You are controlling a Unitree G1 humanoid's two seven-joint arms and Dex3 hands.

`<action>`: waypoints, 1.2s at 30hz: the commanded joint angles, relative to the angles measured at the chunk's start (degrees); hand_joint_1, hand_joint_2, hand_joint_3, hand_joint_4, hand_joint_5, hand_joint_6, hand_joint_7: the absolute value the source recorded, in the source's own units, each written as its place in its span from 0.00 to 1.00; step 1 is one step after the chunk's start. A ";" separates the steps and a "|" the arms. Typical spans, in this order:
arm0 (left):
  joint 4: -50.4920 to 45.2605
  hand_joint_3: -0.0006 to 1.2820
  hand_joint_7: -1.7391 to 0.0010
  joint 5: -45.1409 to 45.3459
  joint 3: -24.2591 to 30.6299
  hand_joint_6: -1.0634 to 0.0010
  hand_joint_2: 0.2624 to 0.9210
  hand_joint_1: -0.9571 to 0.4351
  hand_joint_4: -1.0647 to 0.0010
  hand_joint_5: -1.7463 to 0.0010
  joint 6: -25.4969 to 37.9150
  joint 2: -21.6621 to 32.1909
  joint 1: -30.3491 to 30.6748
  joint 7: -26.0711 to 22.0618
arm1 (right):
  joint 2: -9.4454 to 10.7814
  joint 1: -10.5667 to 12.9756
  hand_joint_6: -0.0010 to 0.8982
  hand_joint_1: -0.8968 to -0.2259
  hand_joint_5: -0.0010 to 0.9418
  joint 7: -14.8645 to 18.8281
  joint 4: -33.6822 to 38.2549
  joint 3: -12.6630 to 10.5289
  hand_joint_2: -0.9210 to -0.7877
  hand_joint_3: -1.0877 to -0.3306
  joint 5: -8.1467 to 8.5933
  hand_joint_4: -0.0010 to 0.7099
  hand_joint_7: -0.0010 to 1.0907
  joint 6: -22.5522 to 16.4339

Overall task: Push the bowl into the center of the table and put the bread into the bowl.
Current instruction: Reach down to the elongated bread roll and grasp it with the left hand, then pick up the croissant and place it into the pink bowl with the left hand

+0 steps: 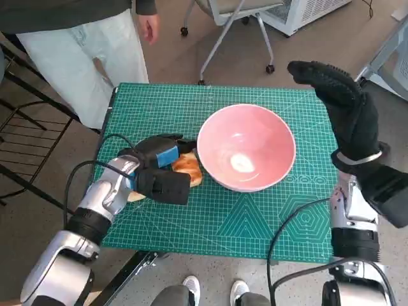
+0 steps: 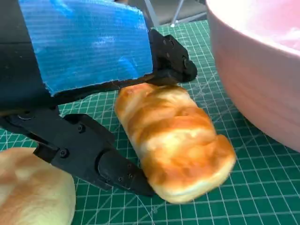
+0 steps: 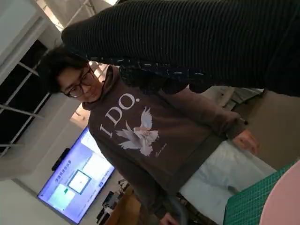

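Blue-taped, the left robot hand (image 2: 89, 93) grips the bread (image 2: 176, 140) between its black fingers (image 2: 117, 173), low on the green table (image 1: 255, 217) just beside the pink bowl (image 1: 246, 148). Right robot hand (image 1: 338, 102) hovers beyond the bowl, fingers spread, holding nothing.

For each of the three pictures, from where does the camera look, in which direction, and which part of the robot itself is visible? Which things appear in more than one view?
Head view: from the robot's head, steeply down on the green mat; both forearms, the left hand and the raised right hand show.
Left wrist view: behind the left hand, facing the bread between its fingers.
Right wrist view: behind the right hand, facing up at a person; the glove shows.
Shared: the pink bowl appears in all three.
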 commanded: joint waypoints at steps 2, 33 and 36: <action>0.91 0.01 0.52 1.07 -1.23 0.31 0.97 0.69 0.31 0.41 -1.83 0.62 0.56 -0.16 | -0.43 0.45 0.00 0.30 0.00 0.81 0.32 -0.32 0.00 0.47 0.22 0.20 0.42 0.43; -6.14 0.02 0.39 -0.78 2.12 0.33 1.00 0.69 0.34 0.33 -3.42 4.38 4.19 -1.41 | 0.21 -0.02 0.00 0.30 0.00 1.68 1.09 -0.75 0.00 0.47 0.92 0.20 0.42 0.51; -6.73 0.02 0.39 -1.00 2.49 0.33 1.00 0.69 0.33 0.34 -3.15 4.67 4.59 -1.64 | 0.25 0.06 0.00 0.30 0.00 1.69 1.01 -0.71 0.00 0.47 0.91 0.20 0.42 0.55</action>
